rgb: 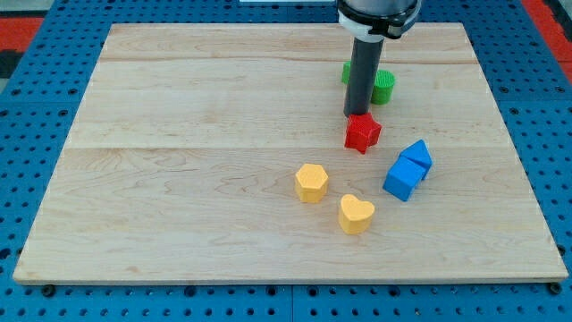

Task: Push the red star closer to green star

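Observation:
The red star (362, 132) lies right of the board's centre. The green star (382, 86) sits just above it toward the view's top, partly hidden behind my rod; only a small green sliver on the left shows, and a green cylinder stands on the right. My tip (355, 114) stands at the red star's upper edge, between the two stars, touching or nearly touching the red star.
Two blue blocks (407, 169) sit close together to the lower right of the red star. A yellow hexagon-like block (312, 182) and a yellow heart (356, 214) lie below. The wooden board (179, 179) rests on a blue perforated base.

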